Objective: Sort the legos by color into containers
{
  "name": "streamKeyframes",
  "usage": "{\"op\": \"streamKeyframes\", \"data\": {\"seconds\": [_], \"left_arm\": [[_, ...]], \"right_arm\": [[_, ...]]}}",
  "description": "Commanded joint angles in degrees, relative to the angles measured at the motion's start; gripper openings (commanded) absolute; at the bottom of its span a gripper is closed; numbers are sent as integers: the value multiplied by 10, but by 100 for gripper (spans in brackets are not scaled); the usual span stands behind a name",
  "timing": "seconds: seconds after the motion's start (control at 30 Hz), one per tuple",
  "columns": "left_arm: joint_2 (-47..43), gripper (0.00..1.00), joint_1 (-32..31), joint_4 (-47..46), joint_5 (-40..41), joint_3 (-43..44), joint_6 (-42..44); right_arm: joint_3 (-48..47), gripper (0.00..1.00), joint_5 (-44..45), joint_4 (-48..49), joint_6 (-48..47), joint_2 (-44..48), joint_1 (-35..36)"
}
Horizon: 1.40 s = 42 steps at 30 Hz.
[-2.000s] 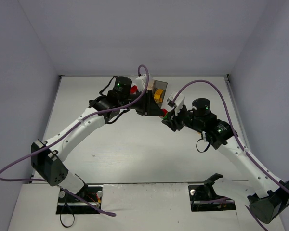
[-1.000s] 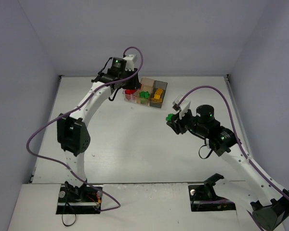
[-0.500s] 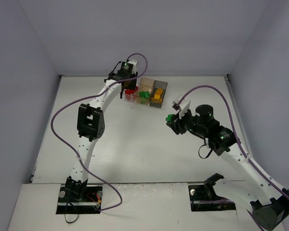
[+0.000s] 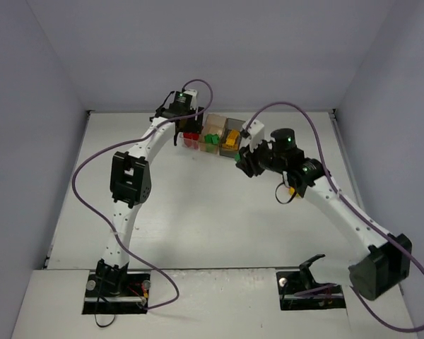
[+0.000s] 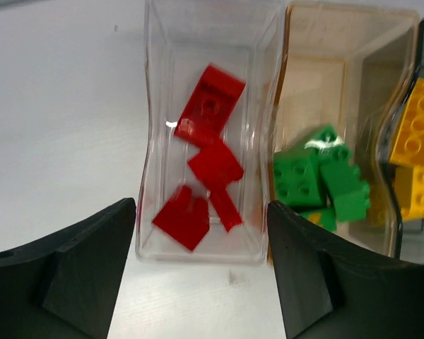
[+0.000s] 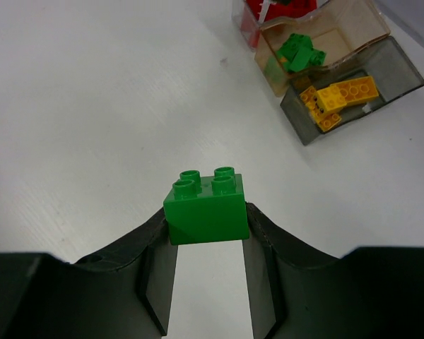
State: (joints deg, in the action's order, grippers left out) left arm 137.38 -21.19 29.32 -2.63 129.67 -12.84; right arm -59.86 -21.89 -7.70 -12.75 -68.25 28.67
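Right gripper (image 6: 208, 224): jaws clamped on a green four-stud plastic brick (image 6: 206, 201), held above the white table (image 6: 92, 106), short of the boxes.
Smoky grey see-through plastic box (image 6: 371, 104): yellow bricks (image 6: 339, 93).
Orange-tinted box (image 5: 325, 78): green bricks (image 5: 318, 176).
Clear box (image 5: 152, 106): red bricks (image 5: 213, 164).
Left gripper (image 5: 199, 212): jaws wide, empty, over the clear box.

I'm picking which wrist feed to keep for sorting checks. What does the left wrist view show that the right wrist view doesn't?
Only the left wrist view: the full inside of the clear container, with red bricks lying loose, framed by the open left claw.

Only the right wrist view: a green brick clamped in the right claw above the table, and the whole dark grey container.

Both: the orange-tinted container holding green bricks, and yellow bricks in the dark one.
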Motion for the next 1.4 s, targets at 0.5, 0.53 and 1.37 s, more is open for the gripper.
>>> {"op": "streamKeyframes", "data": {"seconds": [0.5, 0.53, 1.37], "left_arm": [[-680, 77, 12, 35, 51, -549, -100], [-721, 77, 12, 55, 47, -563, -109], [-859, 77, 12, 127, -13, -667, -152]], "right_arm": [[-430, 0, -28, 156, 40, -501, -48], [-440, 0, -21, 164, 41, -527, -48], [-440, 64, 103, 177, 75, -525, -59]]}}
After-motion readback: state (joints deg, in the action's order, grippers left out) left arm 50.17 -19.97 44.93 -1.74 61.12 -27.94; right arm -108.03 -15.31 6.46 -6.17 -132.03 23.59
